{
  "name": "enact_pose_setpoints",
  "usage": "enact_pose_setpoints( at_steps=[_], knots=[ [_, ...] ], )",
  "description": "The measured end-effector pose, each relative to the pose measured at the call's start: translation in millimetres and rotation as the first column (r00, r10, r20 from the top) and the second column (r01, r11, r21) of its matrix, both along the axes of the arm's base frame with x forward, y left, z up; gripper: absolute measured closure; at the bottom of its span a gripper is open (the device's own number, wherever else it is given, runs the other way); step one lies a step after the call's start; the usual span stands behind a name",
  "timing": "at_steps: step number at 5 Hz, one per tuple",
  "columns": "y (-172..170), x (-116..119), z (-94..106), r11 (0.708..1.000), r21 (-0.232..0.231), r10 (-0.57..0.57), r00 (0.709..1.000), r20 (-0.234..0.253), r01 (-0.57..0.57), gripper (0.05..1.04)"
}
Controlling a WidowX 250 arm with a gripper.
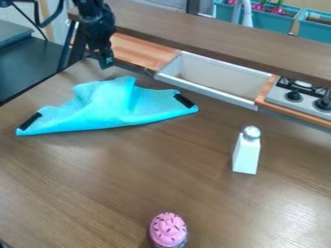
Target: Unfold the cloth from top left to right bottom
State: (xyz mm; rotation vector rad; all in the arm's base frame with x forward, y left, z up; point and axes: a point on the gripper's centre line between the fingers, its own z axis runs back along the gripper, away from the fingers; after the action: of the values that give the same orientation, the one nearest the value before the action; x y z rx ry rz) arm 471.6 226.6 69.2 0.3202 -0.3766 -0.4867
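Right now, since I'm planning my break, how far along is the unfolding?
Done: no finished unfolding shows; the turquoise cloth lies rumpled. In hand: apparently nothing; the black gripper hangs beyond the cloth's far edge. Left: probably opening it toward the bottom right and smoothing the raised folds.

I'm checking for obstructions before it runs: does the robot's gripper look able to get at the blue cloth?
Probably yes: the gripper hangs near the far edge of the cloth, with nothing visible between them; the white shaker stands off to the right.
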Motion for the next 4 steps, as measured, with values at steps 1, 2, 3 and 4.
enact_pose_setpoints(
  at_steps=[1,2,3,4],
  knots=[
    [8.4,6.0,-11.2,1.000,0.023,0.021,1.000,-0.010,-0.021,0.083],
    [13.6,9.4,-17.0,0.999,0.040,0.031,0.999,-0.015,-0.031,0.083],
    [17.6,12.0,-27.3,0.998,0.050,0.038,0.999,-0.027,-0.037,0.083],
    [19.2,14.5,-30.3,0.997,0.062,0.041,0.999,-0.029,-0.039,0.083]
  ],
)
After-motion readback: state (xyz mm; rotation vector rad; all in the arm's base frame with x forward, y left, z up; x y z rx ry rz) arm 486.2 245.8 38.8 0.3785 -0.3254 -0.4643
